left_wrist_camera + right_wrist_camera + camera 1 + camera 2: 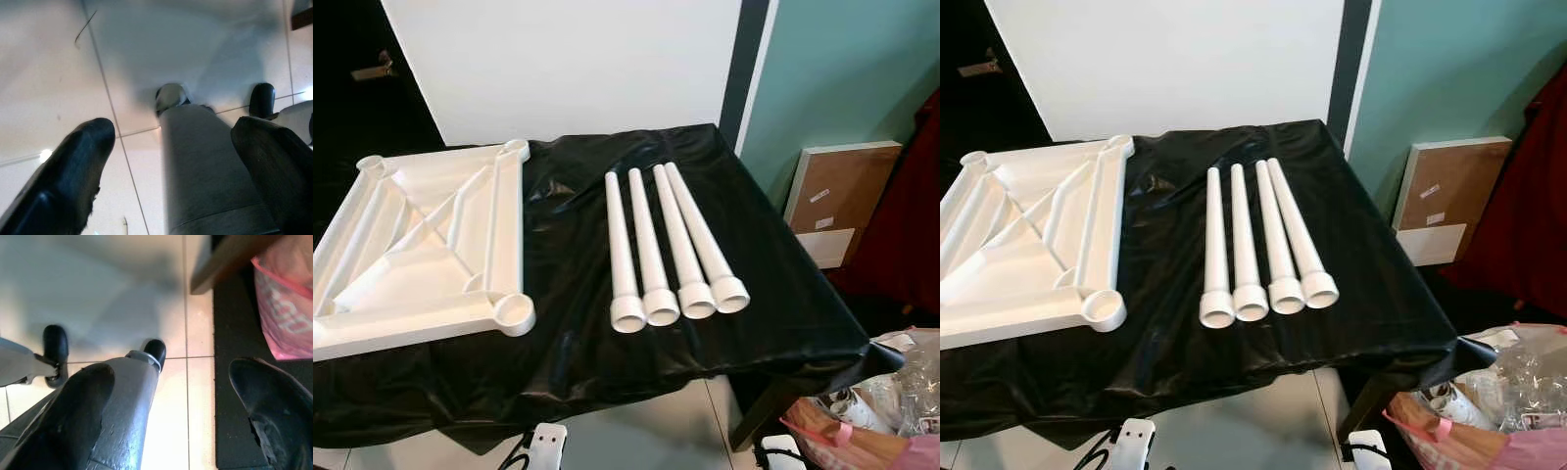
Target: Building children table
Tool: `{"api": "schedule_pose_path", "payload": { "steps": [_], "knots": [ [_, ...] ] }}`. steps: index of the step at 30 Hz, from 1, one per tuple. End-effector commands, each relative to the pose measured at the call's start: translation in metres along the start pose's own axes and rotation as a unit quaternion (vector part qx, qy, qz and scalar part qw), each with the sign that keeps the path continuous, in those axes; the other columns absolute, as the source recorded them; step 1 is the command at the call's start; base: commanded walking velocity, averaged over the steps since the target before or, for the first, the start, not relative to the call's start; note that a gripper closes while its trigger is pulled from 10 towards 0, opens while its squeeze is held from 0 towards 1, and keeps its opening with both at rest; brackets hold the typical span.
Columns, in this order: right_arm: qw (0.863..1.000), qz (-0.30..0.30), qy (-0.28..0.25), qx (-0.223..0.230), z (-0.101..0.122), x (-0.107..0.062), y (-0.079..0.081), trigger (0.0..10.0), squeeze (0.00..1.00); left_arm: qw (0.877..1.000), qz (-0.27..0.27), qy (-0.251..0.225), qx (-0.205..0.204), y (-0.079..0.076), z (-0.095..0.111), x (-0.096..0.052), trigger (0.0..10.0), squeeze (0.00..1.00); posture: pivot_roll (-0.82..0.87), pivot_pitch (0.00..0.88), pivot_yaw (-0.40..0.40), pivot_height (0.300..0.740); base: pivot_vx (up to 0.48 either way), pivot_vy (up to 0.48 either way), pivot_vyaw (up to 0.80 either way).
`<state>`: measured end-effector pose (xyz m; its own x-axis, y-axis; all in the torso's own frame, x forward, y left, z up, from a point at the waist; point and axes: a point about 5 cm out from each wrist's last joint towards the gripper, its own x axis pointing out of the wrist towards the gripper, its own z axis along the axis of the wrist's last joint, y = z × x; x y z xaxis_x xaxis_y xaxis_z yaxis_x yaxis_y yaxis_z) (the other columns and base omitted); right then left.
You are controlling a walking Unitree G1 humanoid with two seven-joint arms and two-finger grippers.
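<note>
A white children's tabletop [421,245] lies upside down on the left of a table draped in black cloth [773,284], its round corner sockets [514,313] facing up. Several white tapered legs [666,245] lie side by side in the middle of the cloth, wide open ends toward me. Both arms hang low beside my body. My left gripper [176,147] is open above the tiled floor, with nothing between its fingers. My right gripper [173,387] is also open and holds nothing.
A brown board [837,201] leans on the teal wall to the right of the table. A pink plastic bag [891,421] of rubbish sits on the floor at the front right, near a wooden table leg [230,259]. A white wall stands behind the table.
</note>
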<state>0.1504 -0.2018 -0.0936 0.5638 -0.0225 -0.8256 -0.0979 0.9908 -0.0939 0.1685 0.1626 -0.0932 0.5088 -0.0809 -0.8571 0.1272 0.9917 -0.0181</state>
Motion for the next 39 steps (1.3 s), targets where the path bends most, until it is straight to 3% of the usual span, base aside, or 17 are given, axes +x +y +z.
{"api": "schedule_pose_path", "payload": {
  "steps": [1, 10, 29, 39],
  "knots": [
    [1.000, 0.008, 0.020, 0.003, -0.0100, -0.0016, 0.0053, 10.0, 0.00, 1.000, -0.004, 0.019, -0.003, -0.0007, -0.0099, -0.0012, 10.0, 0.00, -0.04, 0.000, 0.010, 0.740, 0.000, 0.292, 0.80],
    [1.000, 0.009, 0.020, 0.005, -0.0101, -0.0014, 0.0079, 10.0, 0.00, 1.000, -0.003, 0.020, -0.001, 0.0001, -0.0099, -0.0013, 10.0, 0.00, -0.04, 0.000, 0.011, 0.740, 0.000, 0.289, 0.80],
    [1.000, 0.006, 0.027, 0.010, -0.0136, -0.0028, 0.0026, 10.0, 0.00, 0.999, -0.003, 0.030, 0.023, -0.0003, -0.0128, -0.0016, 10.0, 0.00, -0.05, 0.001, 0.013, 0.740, 0.000, 0.015, 0.00],
    [0.999, 0.007, 0.034, 0.009, -0.0193, -0.0045, 0.0026, 10.0, 0.00, 0.999, -0.008, 0.032, 0.016, -0.0018, -0.0152, -0.0019, 10.0, 0.00, -0.04, 0.003, 0.013, 0.740, 0.000, 0.000, 0.00]
  ]
}}
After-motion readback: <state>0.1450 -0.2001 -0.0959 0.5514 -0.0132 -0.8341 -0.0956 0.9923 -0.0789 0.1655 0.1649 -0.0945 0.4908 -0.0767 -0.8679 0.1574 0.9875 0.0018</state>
